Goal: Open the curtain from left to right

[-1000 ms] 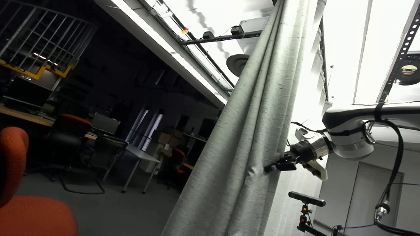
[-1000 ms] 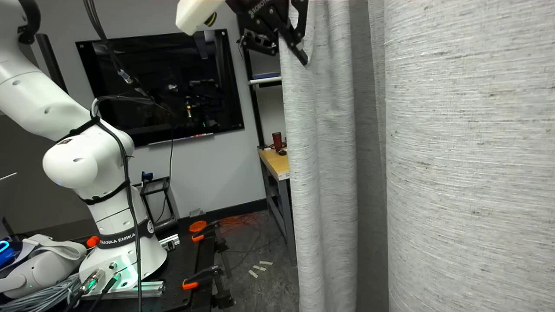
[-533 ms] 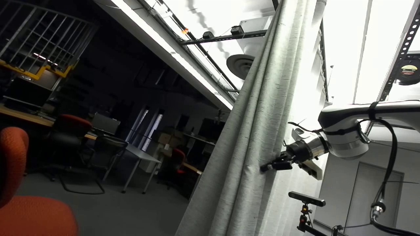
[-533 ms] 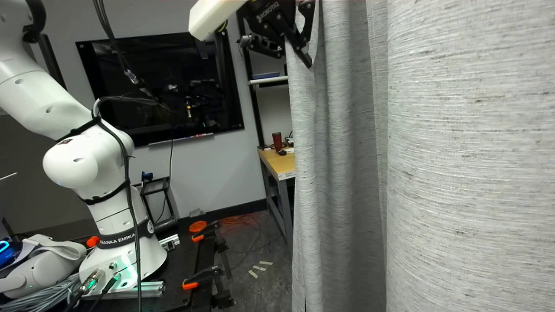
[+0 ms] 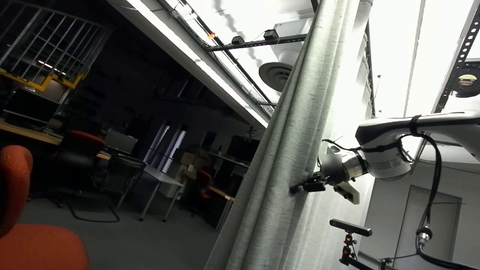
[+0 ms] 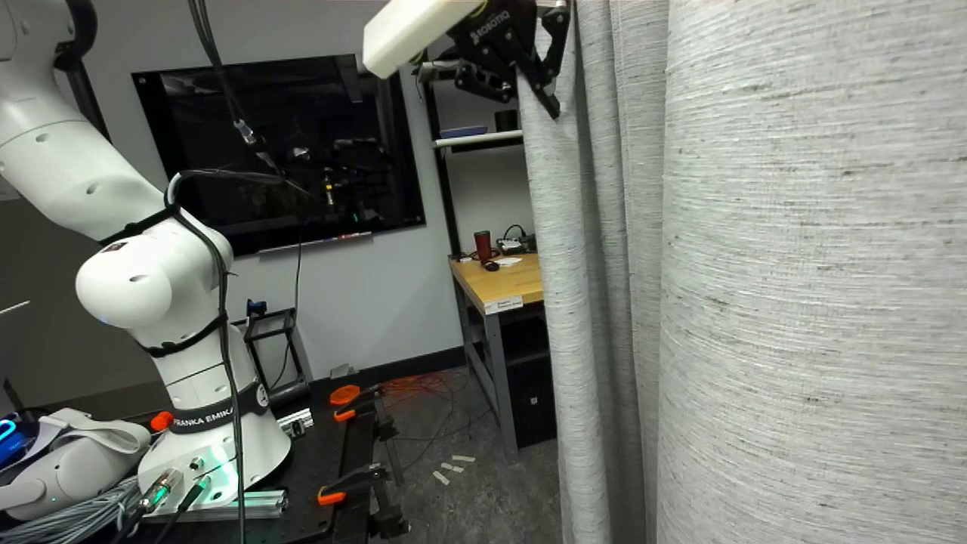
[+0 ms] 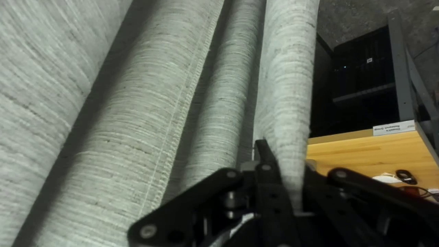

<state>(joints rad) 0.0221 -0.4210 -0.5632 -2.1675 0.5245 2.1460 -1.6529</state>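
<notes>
The curtain [image 6: 763, 272], tall and grey-white, hangs in front of the wood-topped desk [image 6: 505, 282] in an exterior view, masking the desk's right-hand part, as a robot's gripper [image 6: 550, 104], above desk height, clamps the fabric at its desk-side fold. Compared with a second ago, that fold hangs farther right across the desk, baring more of the wood and a black box [image 6: 532, 393] below it. The pull appears to be working, with more curtain likely left to draw.
</notes>
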